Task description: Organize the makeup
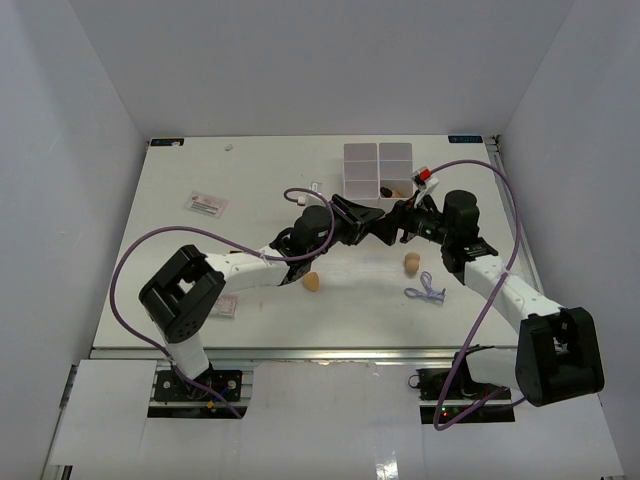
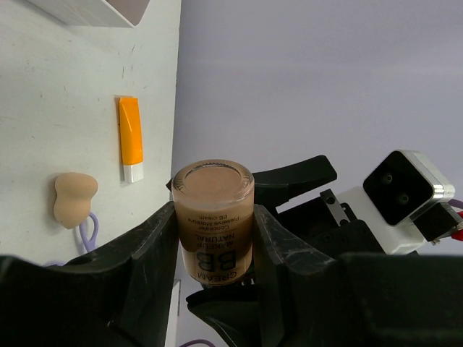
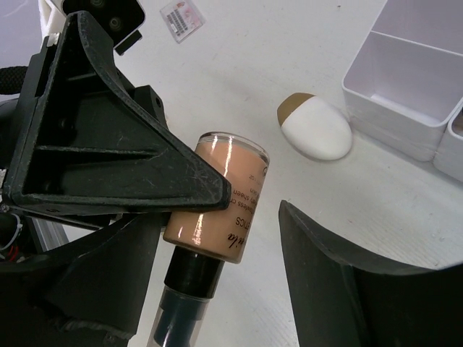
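- Left jaws clamped on both sides of the glass body of a cream bottle (image 2: 213,199), gripped firmly.
- The bottle is held off the tabletop (image 1: 260,180), between the two arms and just in front of the white box (image 1: 378,170).
- It is tilted, with its black cap end pointing toward the right wrist.
- Right jaws are parted and straddle the same bottle. There is a clear gap on one side, so they have no hold on it.
- One tan sponge (image 1: 312,282) lies on the tabletop beside the left arm.
- A second tan sponge (image 1: 411,263) lies near the right arm, with the purple loop (image 1: 425,292) just beside it.
- An orange tube (image 2: 130,137) with a white cap lies flat on the tabletop, near the second sponge.
- A white oval piece (image 3: 315,126) with a brown tip lies on the tabletop just beside the box wall, outside the box.
- Two small packets lie on the left part of the tabletop, one far (image 1: 205,205) and one near (image 1: 225,305).
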`<act>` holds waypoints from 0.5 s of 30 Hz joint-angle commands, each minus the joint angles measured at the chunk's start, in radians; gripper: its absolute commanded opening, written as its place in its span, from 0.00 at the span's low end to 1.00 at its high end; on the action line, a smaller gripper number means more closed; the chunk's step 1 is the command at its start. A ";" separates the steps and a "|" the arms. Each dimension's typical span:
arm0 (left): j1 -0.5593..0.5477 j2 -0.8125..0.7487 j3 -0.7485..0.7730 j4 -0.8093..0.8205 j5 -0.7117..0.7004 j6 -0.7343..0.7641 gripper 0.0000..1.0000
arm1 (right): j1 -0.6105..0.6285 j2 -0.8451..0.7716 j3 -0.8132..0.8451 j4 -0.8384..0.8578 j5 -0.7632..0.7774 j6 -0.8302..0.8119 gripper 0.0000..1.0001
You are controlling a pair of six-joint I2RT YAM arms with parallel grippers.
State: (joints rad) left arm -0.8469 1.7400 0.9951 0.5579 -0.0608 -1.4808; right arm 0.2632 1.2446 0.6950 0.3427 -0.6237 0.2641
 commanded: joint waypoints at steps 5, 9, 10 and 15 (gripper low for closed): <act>-0.023 -0.009 0.040 0.023 -0.055 -0.083 0.00 | 0.005 -0.015 -0.004 0.122 0.074 0.015 0.67; -0.028 -0.005 0.047 0.020 -0.070 -0.092 0.00 | 0.005 -0.019 -0.003 0.125 0.100 0.010 0.57; -0.029 -0.003 0.049 0.018 -0.071 -0.093 0.00 | 0.005 -0.021 -0.004 0.125 0.105 0.005 0.54; -0.029 0.006 0.048 0.014 -0.070 -0.099 0.06 | 0.005 -0.028 -0.006 0.124 0.128 -0.015 0.43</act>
State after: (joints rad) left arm -0.8597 1.7470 1.0041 0.5576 -0.1318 -1.5478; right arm 0.2744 1.2428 0.6899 0.3930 -0.5687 0.2802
